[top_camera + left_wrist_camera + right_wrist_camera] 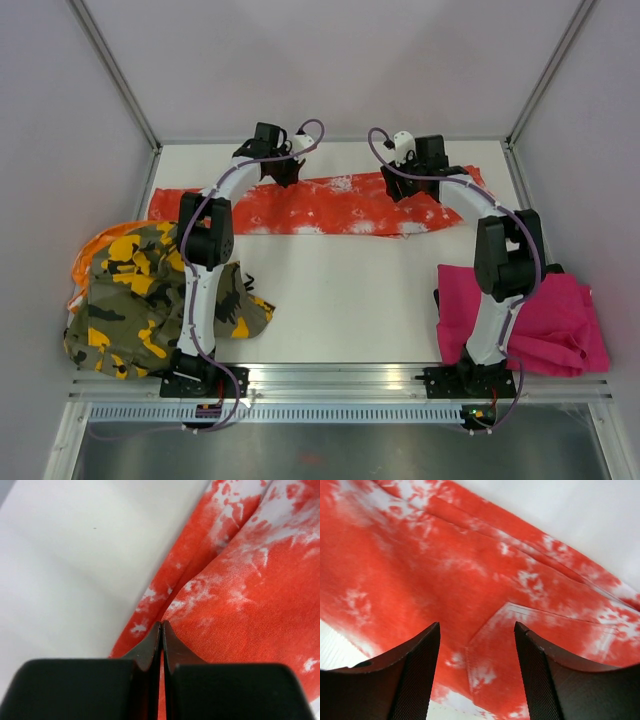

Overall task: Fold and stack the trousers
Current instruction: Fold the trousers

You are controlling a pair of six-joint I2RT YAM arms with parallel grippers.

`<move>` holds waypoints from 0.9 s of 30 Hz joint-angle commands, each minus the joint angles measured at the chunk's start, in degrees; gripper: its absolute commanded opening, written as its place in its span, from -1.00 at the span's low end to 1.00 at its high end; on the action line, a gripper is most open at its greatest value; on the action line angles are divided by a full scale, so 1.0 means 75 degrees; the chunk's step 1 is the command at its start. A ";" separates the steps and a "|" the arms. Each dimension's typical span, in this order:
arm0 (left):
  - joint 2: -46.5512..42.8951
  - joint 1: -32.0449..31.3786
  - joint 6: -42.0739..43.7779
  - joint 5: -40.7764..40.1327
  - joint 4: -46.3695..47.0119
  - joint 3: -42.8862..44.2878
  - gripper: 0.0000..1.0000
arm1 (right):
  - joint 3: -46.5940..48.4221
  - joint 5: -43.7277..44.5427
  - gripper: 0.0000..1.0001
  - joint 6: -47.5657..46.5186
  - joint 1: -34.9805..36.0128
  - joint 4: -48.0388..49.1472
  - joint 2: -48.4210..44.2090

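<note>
The orange-red trousers [330, 208] with white splatter lie stretched flat across the far side of the table [350, 290]. My left gripper [283, 172] is at their far edge, left of centre. In the left wrist view it [161, 624] is shut, pinching a raised fold of the orange-red cloth [240, 605]. My right gripper [400, 188] hovers over the right part of the same pair. In the right wrist view it [476, 625] stands open above a sewn pocket patch [520, 645], with nothing between its fingers.
Camouflage trousers [140, 300] lie in a crumpled heap at the near left, partly over the table edge. Magenta pink trousers [560, 320] lie bunched at the near right beside the right arm's base. Metal frame posts stand at the far corners.
</note>
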 commanded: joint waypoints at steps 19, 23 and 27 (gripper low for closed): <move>-0.0333 0.0137 -0.0090 -0.0117 0.0752 -0.0239 -0.95 | 0.2491 -0.0655 0.37 -0.2291 -0.0400 0.0084 0.2467; -0.0333 0.0126 -0.0090 -0.0176 0.0694 -0.0239 -0.95 | 0.2679 -0.0620 0.30 -0.2291 -0.0517 0.0049 0.2654; -0.0345 0.0126 -0.0055 -0.0199 0.0670 -0.0274 -0.95 | 0.2726 -0.0422 0.06 -0.2326 -0.0518 0.0061 0.2830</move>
